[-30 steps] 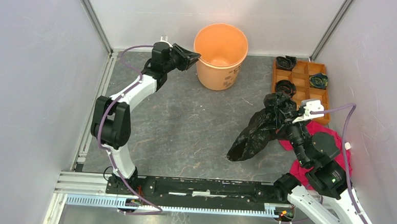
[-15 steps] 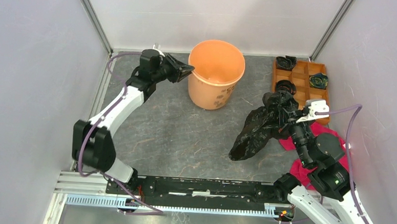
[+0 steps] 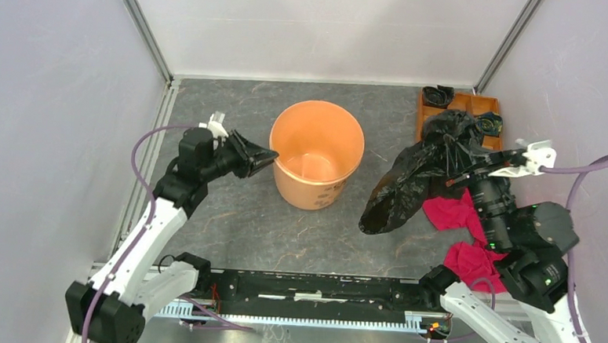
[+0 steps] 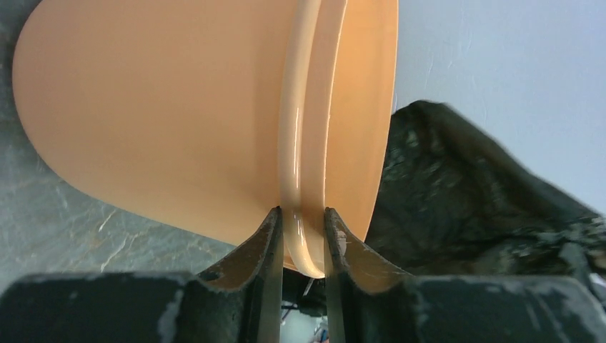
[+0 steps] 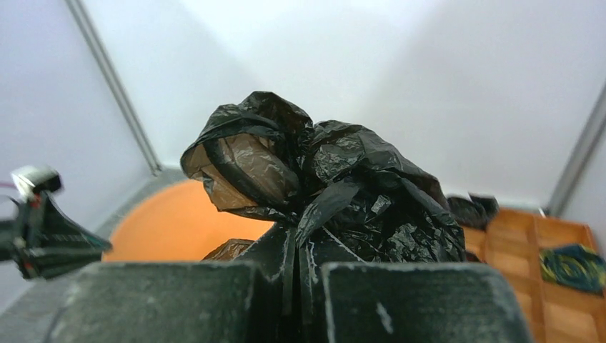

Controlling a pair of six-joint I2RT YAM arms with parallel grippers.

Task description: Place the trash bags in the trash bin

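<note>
The orange trash bin (image 3: 317, 164) stands upright in the middle of the table. My left gripper (image 3: 270, 155) is shut on its left rim; in the left wrist view the rolled rim (image 4: 304, 179) sits pinched between the fingers. My right gripper (image 3: 457, 165) is shut on the bunched top of the black trash bag (image 3: 414, 181), which hangs above the table to the right of the bin. In the right wrist view the crinkled bag (image 5: 321, 171) fills the space over the shut jaws, with the bin (image 5: 179, 229) behind it.
An orange-brown compartment tray (image 3: 457, 113) with small black rolls stands at the back right, partly behind the bag. A pink-red cloth (image 3: 467, 227) lies under my right arm. White walls close in the table on three sides.
My left gripper has dragged the bin from the back wall toward the table's middle. My right gripper has lifted the bag higher and clear of the table.
</note>
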